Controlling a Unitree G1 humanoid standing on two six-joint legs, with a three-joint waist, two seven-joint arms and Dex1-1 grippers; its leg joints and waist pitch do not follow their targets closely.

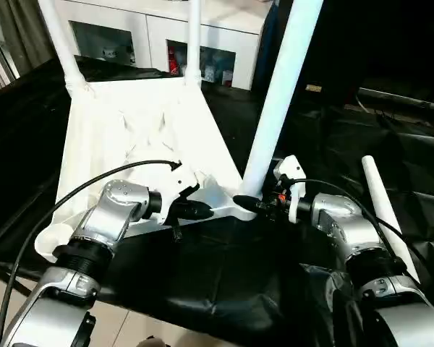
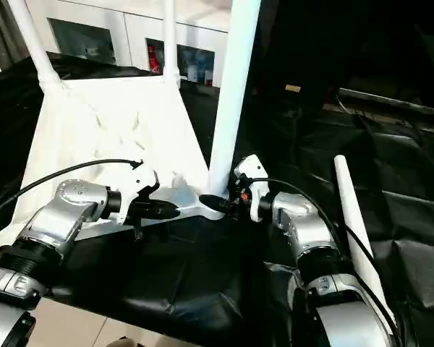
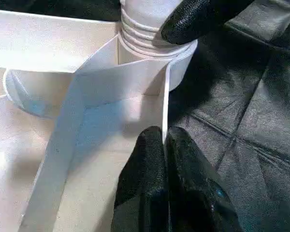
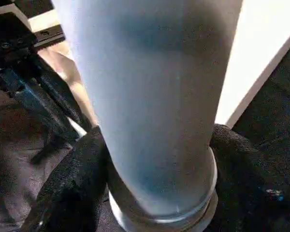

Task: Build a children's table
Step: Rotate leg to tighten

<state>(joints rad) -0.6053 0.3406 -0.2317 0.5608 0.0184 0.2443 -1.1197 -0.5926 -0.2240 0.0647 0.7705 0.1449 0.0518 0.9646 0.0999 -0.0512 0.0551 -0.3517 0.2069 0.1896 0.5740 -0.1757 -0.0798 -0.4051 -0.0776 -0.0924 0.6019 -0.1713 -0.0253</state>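
while the right hand (image 1: 254, 203) is clamped round the leg (image 1: 278, 94) at its corner socket and the left hand (image 3: 165, 159) pinches the upturned table's (image 1: 130, 123) rim, threads showing could cross-thread if it tilts.

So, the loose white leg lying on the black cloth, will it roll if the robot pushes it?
Probably. The loose leg is a smooth round tube lying flat on the black cloth, so a sideways push should roll it. Since it looks even in width, it would likely roll fairly straight. It looks like hollow plastic, so probably stiff and light.
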